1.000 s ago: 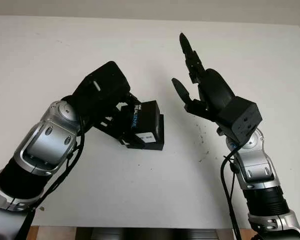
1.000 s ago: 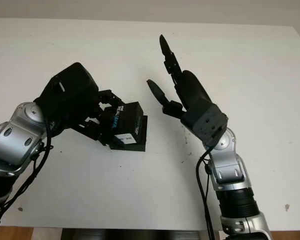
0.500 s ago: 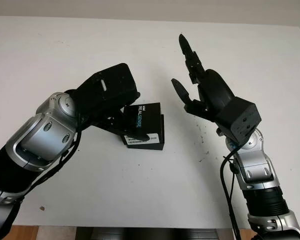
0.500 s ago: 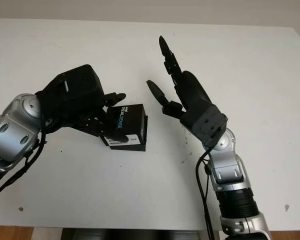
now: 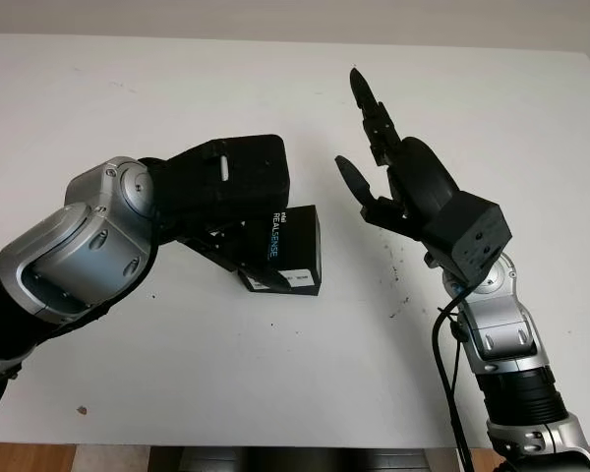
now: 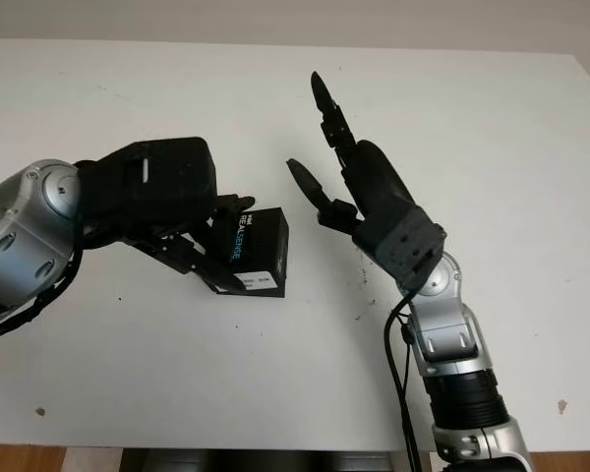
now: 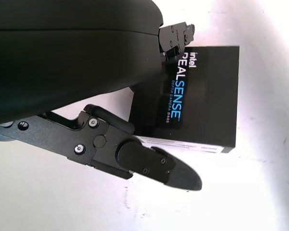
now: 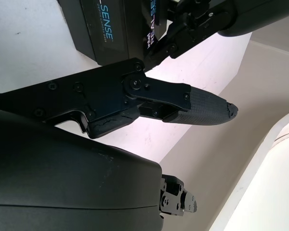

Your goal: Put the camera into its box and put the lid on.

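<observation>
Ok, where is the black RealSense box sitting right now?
The black RealSense box lies on the white table near its middle, at the left hand's fingers, with the open right hand raised to its right.

From my left wrist camera I see the black box [image 7: 202, 96] lying on the white table [image 7: 260, 192], its Intel RealSense lettering facing up. My left hand [image 7: 149, 101] brackets its near edge, one finger [image 7: 154, 166] stretched alongside the labelled side.
</observation>
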Robot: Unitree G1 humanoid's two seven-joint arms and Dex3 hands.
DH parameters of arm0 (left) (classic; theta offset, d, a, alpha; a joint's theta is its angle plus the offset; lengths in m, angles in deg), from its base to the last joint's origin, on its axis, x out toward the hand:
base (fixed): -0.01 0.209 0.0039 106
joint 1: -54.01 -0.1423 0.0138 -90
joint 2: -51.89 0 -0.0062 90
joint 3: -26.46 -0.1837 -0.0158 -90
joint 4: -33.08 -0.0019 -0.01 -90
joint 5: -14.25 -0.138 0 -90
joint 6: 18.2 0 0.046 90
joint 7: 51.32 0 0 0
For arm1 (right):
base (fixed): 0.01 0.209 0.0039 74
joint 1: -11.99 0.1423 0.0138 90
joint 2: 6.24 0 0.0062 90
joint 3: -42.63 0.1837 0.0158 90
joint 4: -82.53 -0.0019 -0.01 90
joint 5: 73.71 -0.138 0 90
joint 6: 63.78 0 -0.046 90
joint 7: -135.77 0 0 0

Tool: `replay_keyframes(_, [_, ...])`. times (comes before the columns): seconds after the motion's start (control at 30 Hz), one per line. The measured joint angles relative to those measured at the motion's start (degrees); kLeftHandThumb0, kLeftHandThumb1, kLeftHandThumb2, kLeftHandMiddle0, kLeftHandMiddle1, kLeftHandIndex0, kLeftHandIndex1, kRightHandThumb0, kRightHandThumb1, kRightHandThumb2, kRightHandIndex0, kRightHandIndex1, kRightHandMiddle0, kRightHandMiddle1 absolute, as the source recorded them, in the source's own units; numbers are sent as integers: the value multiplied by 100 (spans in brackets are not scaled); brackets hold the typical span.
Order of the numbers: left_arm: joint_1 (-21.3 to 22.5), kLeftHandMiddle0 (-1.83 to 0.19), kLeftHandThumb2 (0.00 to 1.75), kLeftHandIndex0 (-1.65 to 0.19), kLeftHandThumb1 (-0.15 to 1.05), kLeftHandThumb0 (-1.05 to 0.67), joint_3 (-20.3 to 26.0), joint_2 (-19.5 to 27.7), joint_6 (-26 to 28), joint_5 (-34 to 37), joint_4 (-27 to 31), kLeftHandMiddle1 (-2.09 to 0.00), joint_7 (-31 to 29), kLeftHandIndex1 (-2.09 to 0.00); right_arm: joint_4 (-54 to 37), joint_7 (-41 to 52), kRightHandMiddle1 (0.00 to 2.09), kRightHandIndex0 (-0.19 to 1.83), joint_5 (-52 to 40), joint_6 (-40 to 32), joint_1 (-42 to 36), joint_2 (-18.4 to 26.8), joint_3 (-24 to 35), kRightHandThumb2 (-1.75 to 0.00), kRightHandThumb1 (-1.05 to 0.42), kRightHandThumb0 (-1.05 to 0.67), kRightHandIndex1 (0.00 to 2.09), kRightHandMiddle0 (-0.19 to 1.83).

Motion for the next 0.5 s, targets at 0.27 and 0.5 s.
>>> replay_keyframes(0.27, [80,19,16,19,105,-69,-186,-66,-336,-369,-124,0,-210,0,3,5,5,-18,-51,-1,0,-11,-8,-61,-105,-81,4,-18])
replay_keyframes(0.5, [213,19,20,19,105,-68,-367,-165,-528,-689,-248,0,-440,0,3,30,5,-19,-96,-7,0,-16,-14,-60,-105,-82,4,-19])
